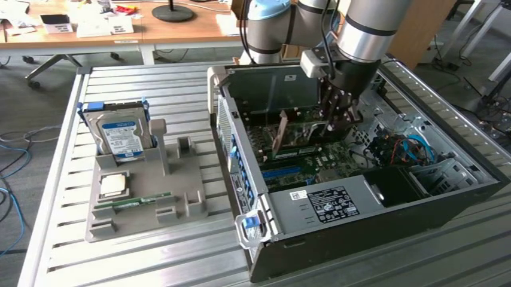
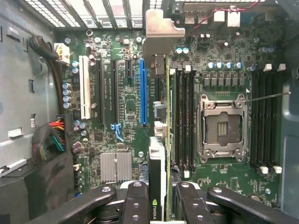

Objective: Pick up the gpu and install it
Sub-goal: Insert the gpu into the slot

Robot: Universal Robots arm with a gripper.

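**Black fingers (image 2: 135, 205) clamped on the gpu (image 2: 157, 158)**

Your gripper (image 1: 335, 122) reaches down inside the open black metal computer tower (image 1: 359, 239), holding the thin dark expansion card with its silver end bracket. The card hangs edge-down over the green motherboard (image 2: 117, 140), just beside the long blue slot (image 2: 143, 91). Whether it touches the board, you cannot tell. On the exterior view's left, a silver hard drive (image 1: 121, 134) stands in the grey plastic holder (image 1: 188, 179).
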